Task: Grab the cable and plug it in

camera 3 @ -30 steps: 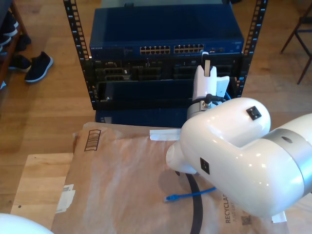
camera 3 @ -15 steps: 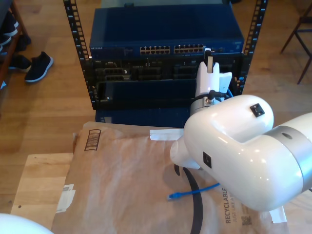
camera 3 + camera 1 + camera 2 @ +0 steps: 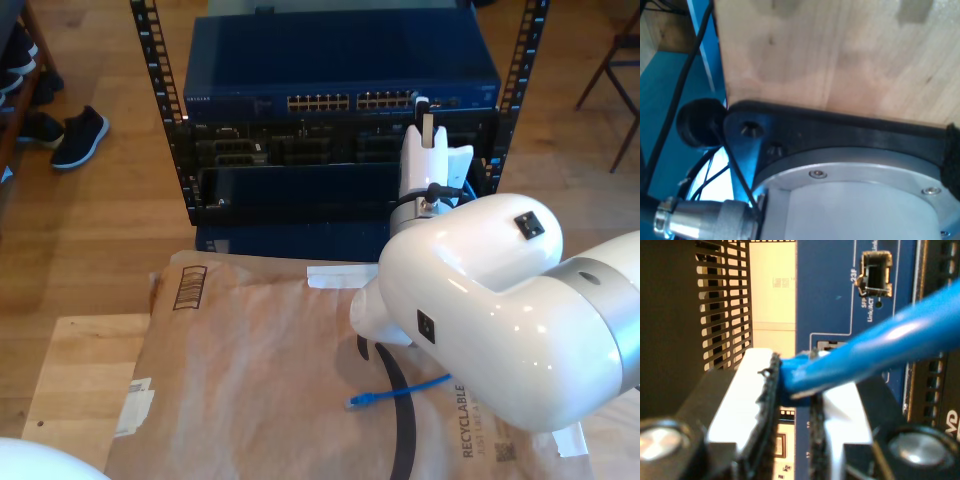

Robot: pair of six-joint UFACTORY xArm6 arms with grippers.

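Here, my second gripper (image 3: pixel 792 390) pinching cable (image 3: pixel 880 342), plug hidden

Rack behind, paper-covered desk in front.
My second gripper (image 3: pixel 425 120) holds the cable (image 3: pixel 880 347) in its jaws just before the network switch (image 3: pixel 340 100) in the rack (image 3: pixel 160 110); the cable's free plug (image 3: pixel 356 402) lies on the brown paper (image 3: pixel 250 380) over the desk.

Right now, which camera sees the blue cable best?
The second wrist view: the cable runs close up from my second gripper, which pinches it. The exterior view shows its loose end on brown paper.
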